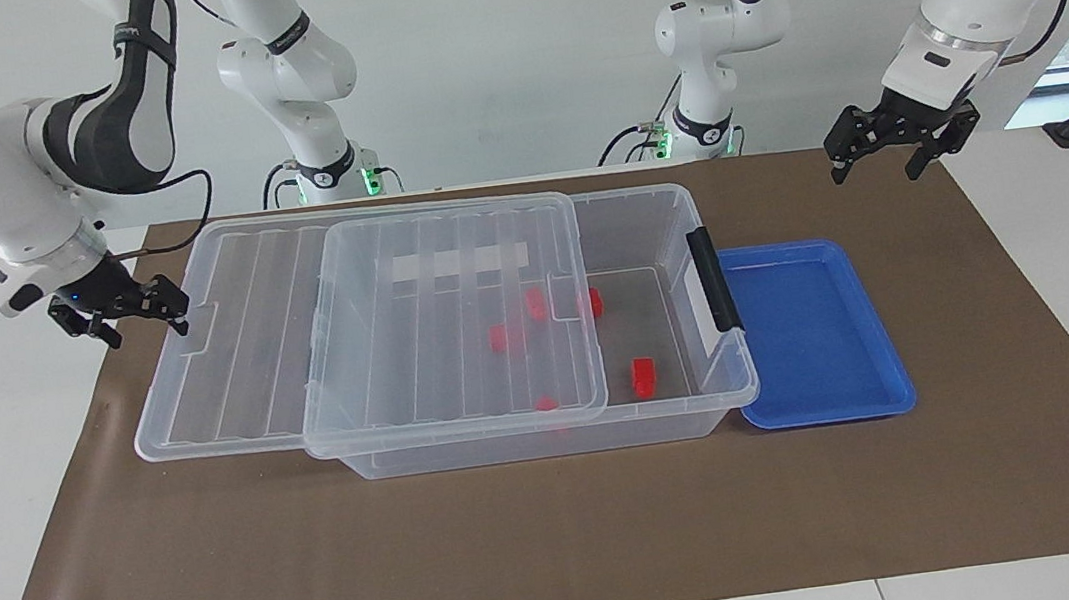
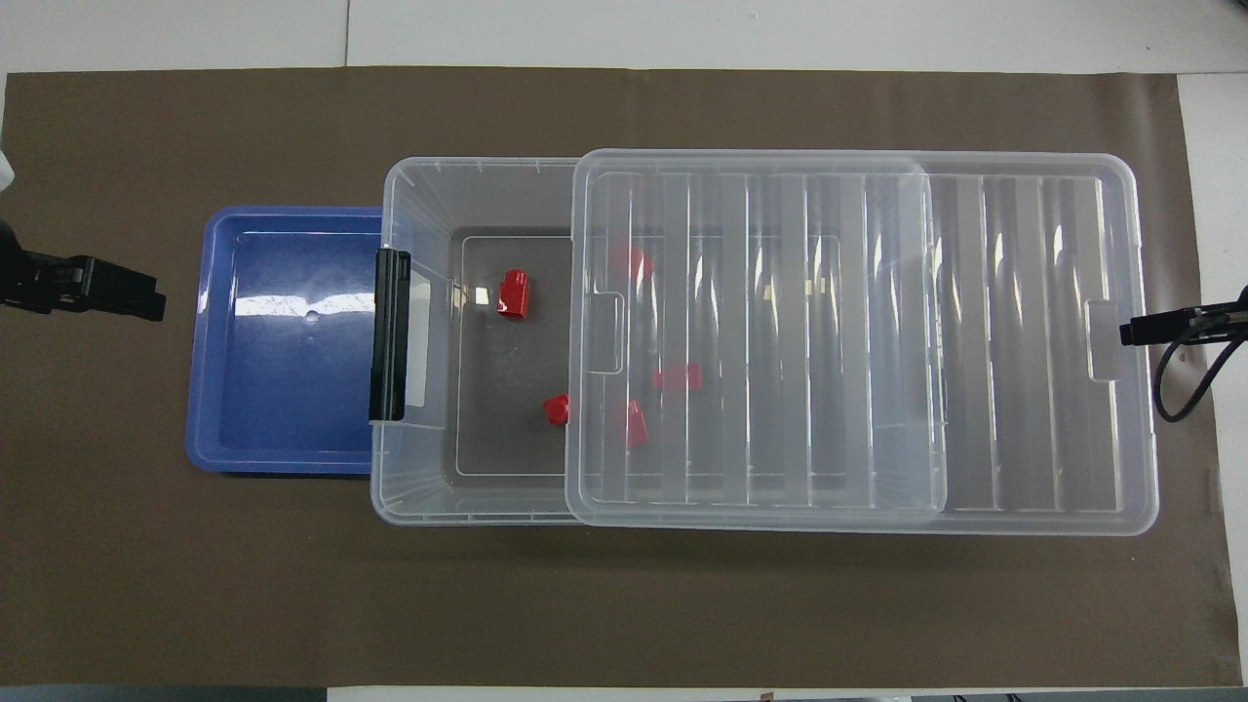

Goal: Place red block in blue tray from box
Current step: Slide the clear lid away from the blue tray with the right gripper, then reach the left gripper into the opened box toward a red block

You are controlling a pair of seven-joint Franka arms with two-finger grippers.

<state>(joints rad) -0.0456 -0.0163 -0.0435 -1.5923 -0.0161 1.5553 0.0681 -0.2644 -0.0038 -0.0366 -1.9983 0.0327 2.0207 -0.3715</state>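
The box (image 1: 511,446) is a clear bin in the middle of the mat. Its ribbed lid (image 1: 241,374) lies slid partway off toward the right arm's end. At the open latch end one red block (image 2: 513,293) and a second red block (image 2: 557,409) lie uncovered, while others show through the lid. The blue tray (image 1: 816,338) sits empty against the box's black latch (image 1: 713,280). My right gripper (image 1: 145,326) is open at the lid's end tab, one fingertip (image 2: 1136,331) against it. My left gripper (image 1: 877,170) waits open in the air over the mat, beside the tray.
A brown mat (image 1: 562,538) covers the table, with white tabletop around it. The lid overhangs the box toward the right arm's end. A white label strip (image 1: 455,264) shows through the lid.
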